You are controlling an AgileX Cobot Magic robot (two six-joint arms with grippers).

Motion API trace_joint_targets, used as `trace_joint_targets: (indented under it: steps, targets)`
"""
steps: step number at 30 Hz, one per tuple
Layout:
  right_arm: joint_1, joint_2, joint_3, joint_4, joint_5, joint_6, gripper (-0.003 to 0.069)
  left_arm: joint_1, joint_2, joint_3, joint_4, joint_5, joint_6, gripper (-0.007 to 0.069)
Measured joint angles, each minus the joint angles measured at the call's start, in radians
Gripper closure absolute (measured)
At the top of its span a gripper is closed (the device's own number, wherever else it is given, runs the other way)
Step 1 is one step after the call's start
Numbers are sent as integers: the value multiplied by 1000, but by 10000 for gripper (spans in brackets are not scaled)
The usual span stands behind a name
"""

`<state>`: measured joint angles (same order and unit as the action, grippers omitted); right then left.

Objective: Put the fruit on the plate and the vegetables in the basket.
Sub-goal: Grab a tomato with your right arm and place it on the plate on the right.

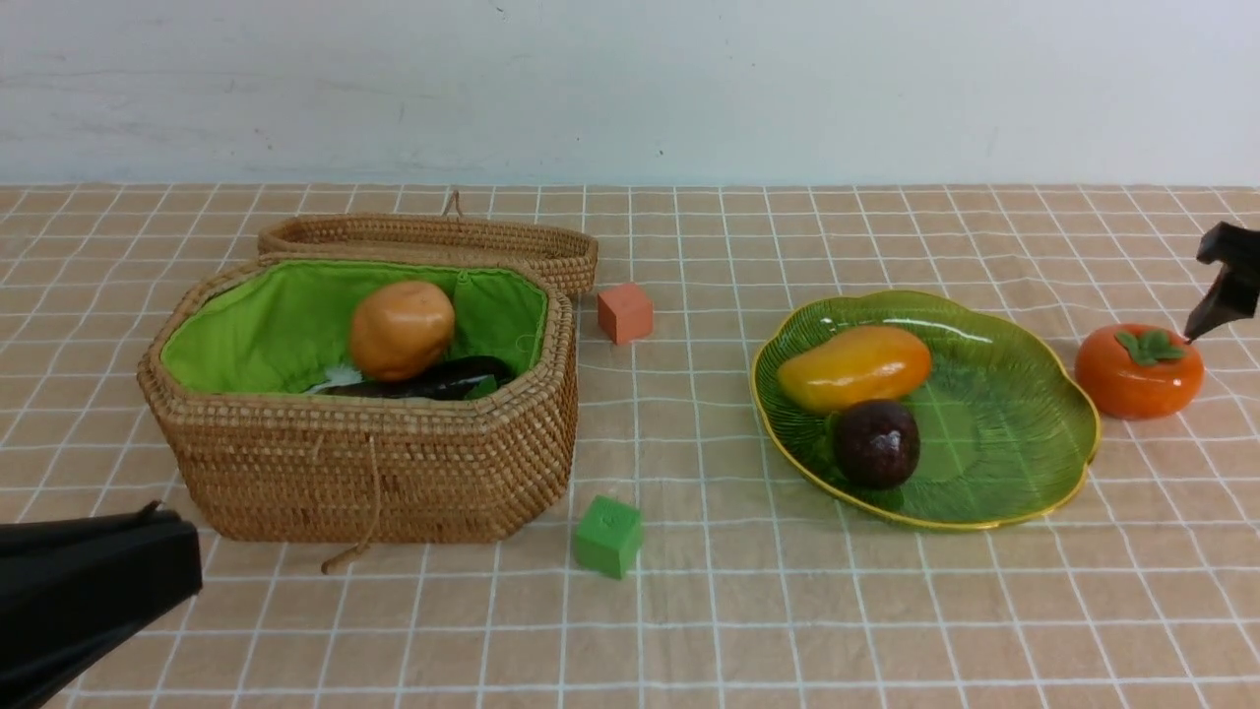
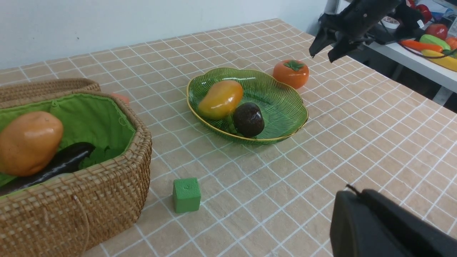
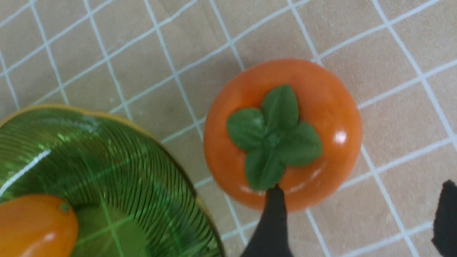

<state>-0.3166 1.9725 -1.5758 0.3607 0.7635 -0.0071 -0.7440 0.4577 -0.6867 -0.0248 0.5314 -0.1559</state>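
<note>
The mango [image 1: 854,368] and mangosteen [image 1: 876,444] lie on the plate [image 1: 1004,433], right of the basket [image 1: 364,463] containing the potato [image 1: 402,330] and eggplant [image 1: 433,379]; the persimmon [image 1: 1139,371] sits right of the plate.

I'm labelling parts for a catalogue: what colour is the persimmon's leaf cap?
The leaf cap is green, clearest in the right wrist view.
</note>
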Motion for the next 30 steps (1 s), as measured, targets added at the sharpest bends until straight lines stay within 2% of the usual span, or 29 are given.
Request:
trace_joint_targets:
  steps: [1, 3, 4, 7, 9, 14, 21, 25, 30]
  targets:
    - [-9, 31, -13, 39, -16, -30, 41, 0, 0, 0, 0, 0, 1, 638]
    - [-16, 63, -30, 74, -25, -58, 16, 0, 0, 0, 0, 0, 3, 638]
    - [-24, 118, -66, 132, -30, -101, -7, 0, 0, 0, 0, 0, 3, 638]
    - [-30, 181, -113, 193, -29, -147, -10, 0, 0, 0, 0, 0, 3, 638]
    - [-31, 235, -163, 244, -27, -156, -3, 0, 0, 0, 0, 0, 3, 638]
    - [-31, 285, -220, 286, -7, -160, 22, 0, 0, 0, 0, 0, 3, 636]
    - [-31, 290, -226, 309, 16, -163, 57, 0, 0, 0, 1, 0, 3, 634]
    - [-31, 290, -226, 324, 26, -171, 145, 0, 0, 0, 8, 0, 3, 633]
    - [-32, 290, -241, 309, 49, -211, 145, 0, 0, 0, 9, -3, 3, 632]
